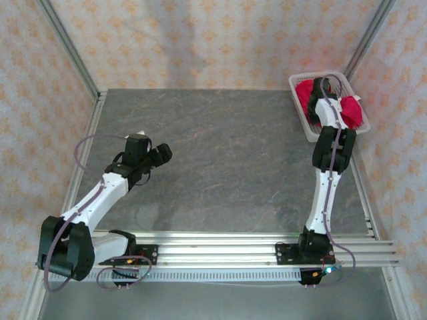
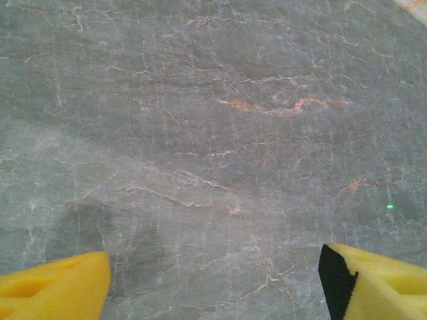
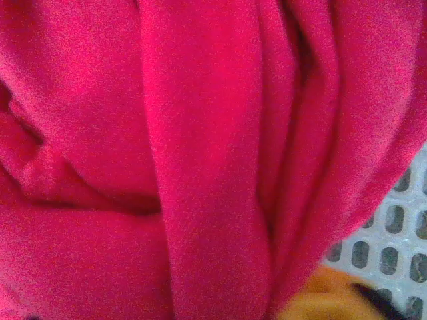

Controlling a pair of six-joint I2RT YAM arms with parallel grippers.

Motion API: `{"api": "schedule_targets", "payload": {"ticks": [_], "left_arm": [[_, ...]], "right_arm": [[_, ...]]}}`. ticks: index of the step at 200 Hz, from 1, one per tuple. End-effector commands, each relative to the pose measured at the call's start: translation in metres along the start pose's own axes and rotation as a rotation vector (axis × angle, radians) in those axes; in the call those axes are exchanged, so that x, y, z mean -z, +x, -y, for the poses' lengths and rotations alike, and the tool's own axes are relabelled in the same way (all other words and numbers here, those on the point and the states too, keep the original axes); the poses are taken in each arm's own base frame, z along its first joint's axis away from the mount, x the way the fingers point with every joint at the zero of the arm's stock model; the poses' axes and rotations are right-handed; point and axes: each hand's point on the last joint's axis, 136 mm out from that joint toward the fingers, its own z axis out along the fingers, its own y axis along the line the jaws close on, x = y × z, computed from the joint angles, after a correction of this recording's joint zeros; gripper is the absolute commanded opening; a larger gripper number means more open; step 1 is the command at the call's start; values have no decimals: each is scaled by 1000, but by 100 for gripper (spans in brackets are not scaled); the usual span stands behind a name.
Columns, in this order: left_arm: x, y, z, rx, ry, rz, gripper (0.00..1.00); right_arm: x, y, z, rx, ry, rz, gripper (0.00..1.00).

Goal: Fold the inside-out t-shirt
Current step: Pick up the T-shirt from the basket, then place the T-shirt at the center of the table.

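**Left:** left gripper (image 2: 215,273), yellow fingers spread wide and holding nothing, above the grey stone-patterned table (image 1: 233,153). **Right:** right gripper (image 1: 328,93) sunk into the crimson t-shirt (image 3: 200,167) heaped in the white mesh basket (image 3: 400,233); its finger spacing cannot be told.

My surface (image 1: 227,160) is a grey slab, stone-patterned, its pale and rusty veins sharp below my left pincer (image 2: 215,283). On its far right corner sits a white mesh basket (image 1: 301,113), perhaps just reaching the right edge.
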Motion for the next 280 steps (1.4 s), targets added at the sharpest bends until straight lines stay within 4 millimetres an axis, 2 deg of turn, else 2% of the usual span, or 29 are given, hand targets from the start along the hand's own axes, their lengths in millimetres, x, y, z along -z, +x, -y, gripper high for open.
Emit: {"api": "schedule_targets", "payload": {"ticks": [1,12,38,63,101,130,155,165,176,192,211,226,252,260,271,280], "left_arm": [[6,-11,12,9,26,20,80],[8,-11,13,14,34,24,80],[18,-10,17,30,66,38,79],[33,-9,19,29,87,51,79],[66,-11,21,2,121,86,79],[89,-13,19,-26,123,114,80],[98,-11,17,-19,131,134,80],[100,-11,17,-5,144,146,80],[101,-12,18,15,161,162,80],[103,-14,23,30,191,171,80],[106,-16,26,27,196,170,80],[107,-17,25,23,188,166,80],[105,-13,22,28,178,154,80],[103,-10,21,32,175,147,80],[99,-7,19,39,174,138,80],[97,-4,18,40,178,132,80]], "right_arm": [[52,-19,-26,6,-88,35,0],[73,-29,-35,22,-126,64,0],[138,-53,-53,90,-201,151,0],[206,-57,-72,166,-313,205,0],[297,-22,-84,268,-494,174,0],[383,-9,-84,257,-707,217,0],[456,1,-83,306,-830,223,0],[479,14,-87,361,-880,197,0],[496,33,-91,425,-914,149,0],[501,71,-97,524,-930,49,0],[488,126,-100,643,-919,-79,0],[465,173,-97,732,-882,-157,0],[410,250,-87,839,-809,-326,0],[392,271,-82,866,-780,-391,10],[365,290,-74,894,-708,-450,45],[344,296,-66,939,-626,-458,61]]}}
